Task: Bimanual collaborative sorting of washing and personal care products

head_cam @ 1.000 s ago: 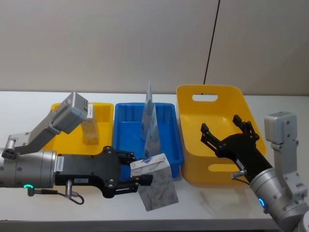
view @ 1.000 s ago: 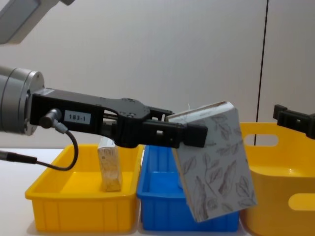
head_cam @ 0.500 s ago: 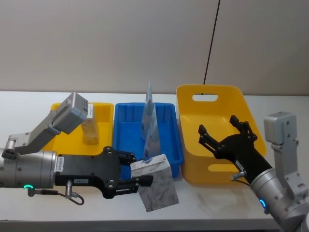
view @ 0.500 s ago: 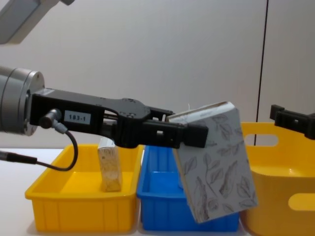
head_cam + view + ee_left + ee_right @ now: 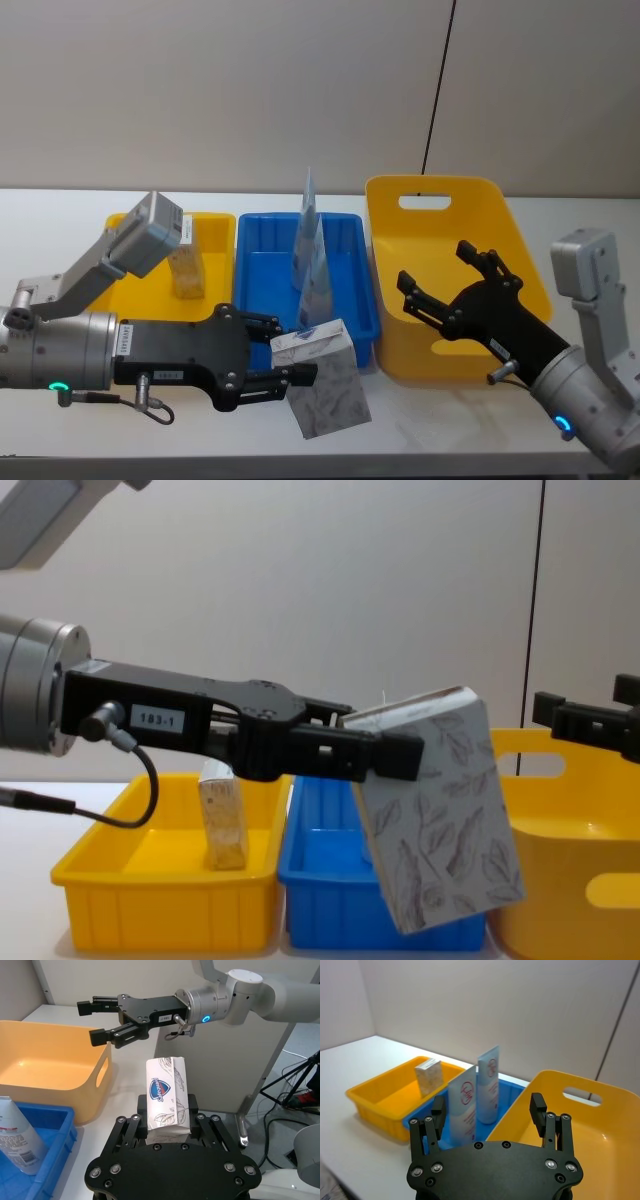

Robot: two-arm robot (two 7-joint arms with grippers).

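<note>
Left hand (image 5: 289, 348) clamps leaf-print pack (image 5: 330, 396), its long axis hanging tilted; right hand (image 5: 436, 267) spread.

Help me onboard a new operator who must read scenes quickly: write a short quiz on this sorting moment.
1. True or false: the right end effector is shut on a pouch.
2. How many flat pale-blue pouches with red round logos stand in the blue plastic tray? A one, B two, C four.
3. Fill in: the left end effector is shut on the ___.
Key: 1 false, it is open and empty; 2 B; 3 whitish boxy pack with grey leaf print.
</note>
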